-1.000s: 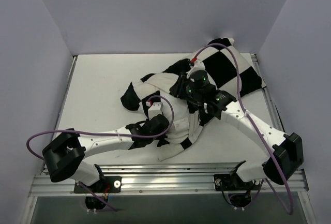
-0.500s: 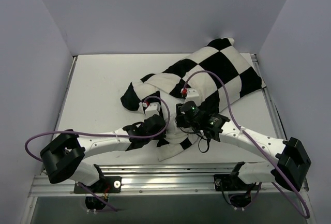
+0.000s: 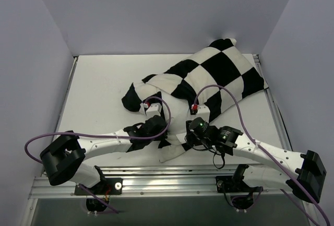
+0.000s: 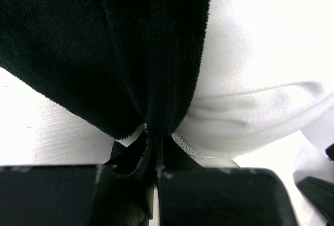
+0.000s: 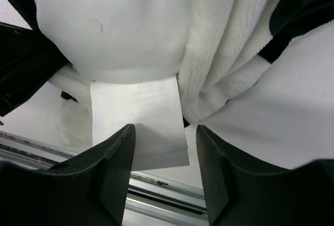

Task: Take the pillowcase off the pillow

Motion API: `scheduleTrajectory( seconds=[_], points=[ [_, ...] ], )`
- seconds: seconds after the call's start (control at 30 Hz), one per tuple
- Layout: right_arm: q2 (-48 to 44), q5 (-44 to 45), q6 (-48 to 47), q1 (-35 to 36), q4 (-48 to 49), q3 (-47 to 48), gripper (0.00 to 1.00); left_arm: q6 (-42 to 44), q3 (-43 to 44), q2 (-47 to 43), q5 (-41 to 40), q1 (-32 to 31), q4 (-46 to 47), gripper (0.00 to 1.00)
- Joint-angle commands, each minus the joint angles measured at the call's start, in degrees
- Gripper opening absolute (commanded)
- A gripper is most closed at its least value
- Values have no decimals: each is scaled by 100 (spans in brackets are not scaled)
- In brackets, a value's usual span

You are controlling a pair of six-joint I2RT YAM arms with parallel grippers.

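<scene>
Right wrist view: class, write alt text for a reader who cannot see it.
The right tool is open in front of a flat white label below the plump plain white pillow; folds of the black-and-white checked fabric pillowcase bunch at right.

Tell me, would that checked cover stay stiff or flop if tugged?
Probably floppy: the pillowcase bunches into tight folds where the left jaws pinch it. Its ribbed, plush-looking pile likely resists slipping. It seems light, draping loosely around the pillow.

Black-and-white checked pillowcase (image 3: pixel 219 72), plain white pillow (image 5: pixel 120 27)
</scene>
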Motion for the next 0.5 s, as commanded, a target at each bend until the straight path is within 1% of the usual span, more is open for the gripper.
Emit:
scheduleTrajectory(
  seconds=[0.0,0.07,0.1,0.13,0.17,0.27,0.37,0.47],
  points=[
    [-219,97,136,75,-483,307,47,-24,-71,-114,113,25,167,3],
    [-237,106,22,84,-378,500,53,-33,-106,-114,166,25,167,3],
    [-220,202,-4,92,-352,736,55,-25,-115,-114,166,25,376,3],
    [-193,290,-31,92,-308,861,58,-24,-124,-122,175,17,395,3],
    [-167,386,-74,92,-281,975,62,-24,-124,-114,183,17,404,3],
    [17,782,-320,101,-167,1406,66,-33,-150,-131,192,8,430,3],
    [290,993,-575,101,-9,1748,66,-24,-177,-140,210,8,465,3],
    [641,1152,-743,92,281,1855,67,-24,-203,-131,210,-1,518,3]
  ],
)
